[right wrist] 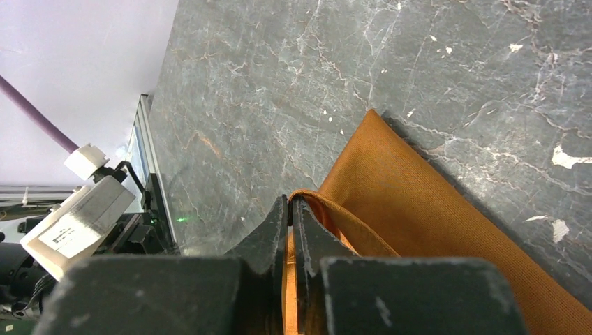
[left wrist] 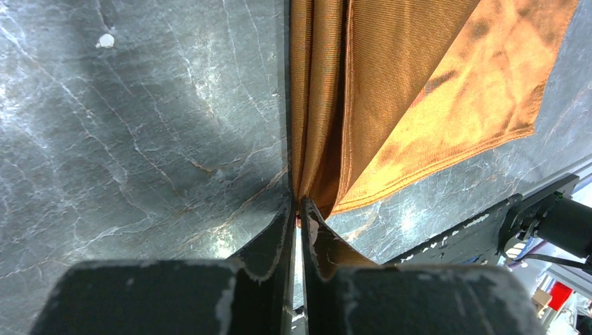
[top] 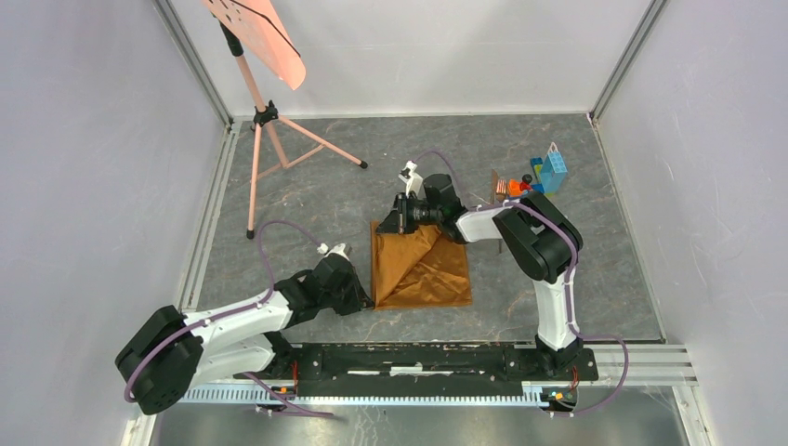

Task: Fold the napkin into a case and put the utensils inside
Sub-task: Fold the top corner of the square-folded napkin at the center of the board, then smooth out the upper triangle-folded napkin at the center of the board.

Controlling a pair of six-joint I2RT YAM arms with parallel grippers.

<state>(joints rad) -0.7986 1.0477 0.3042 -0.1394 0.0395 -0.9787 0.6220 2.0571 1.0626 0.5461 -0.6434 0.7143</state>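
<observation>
Napkin (top: pixel 437 274): lies near the middle of the counter, somewhat toward the near edge. It is partly doubled over, with a loose flap raised along its left side.

Left gripper (left wrist: pixel 300 208): sits at the napkin's near-left corner. The jaws are pressed almost together, with bunched cloth pinched between the fingertips. The rest of the napkin spreads away from it over the counter.

Right gripper (right wrist: pixel 290 204): sits at the napkin's far-left corner. The jaws are closed to a thin slit, clamping a folded hem of the cloth, which loops up over the tip.

Both grippers are on the same left edge, well apart.
</observation>
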